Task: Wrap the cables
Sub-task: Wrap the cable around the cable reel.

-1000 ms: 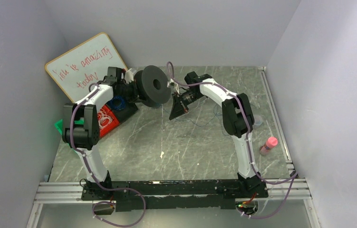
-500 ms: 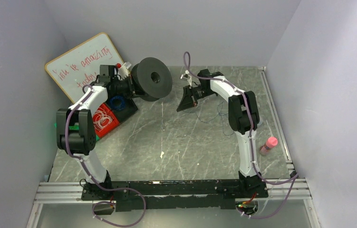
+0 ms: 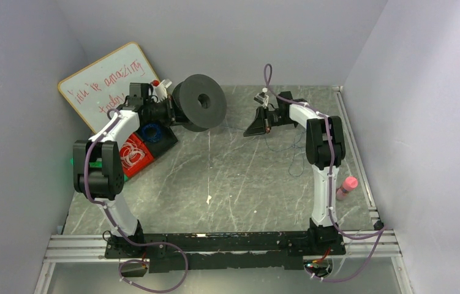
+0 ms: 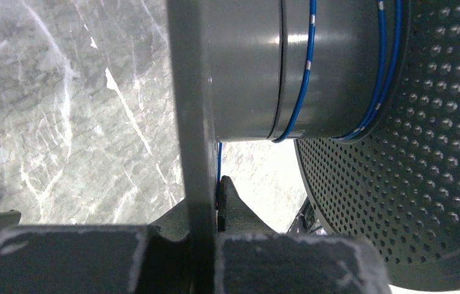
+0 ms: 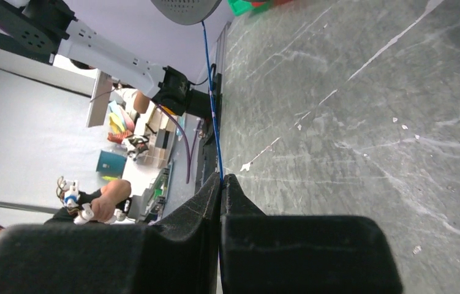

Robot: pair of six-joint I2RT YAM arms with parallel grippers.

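grey marbled table [image 3: 233, 184] between pale walls, with a whiteboard [image 3: 108, 82] leaning in the far left corner. the left gripper [image 4: 206, 196] is clamped on one thin flange of a dark spool [image 3: 199, 110], held above the table. thin blue wire [image 4: 304, 79] makes a few turns round the spool's core. one strand leaves the spool and runs straight across to the right gripper [image 5: 221, 180], whose jaws are pressed together on it. more wire straggles loose on the table beside the right arm. a pink bottle [image 3: 346, 185] stands near the right edge, well apart from both grippers
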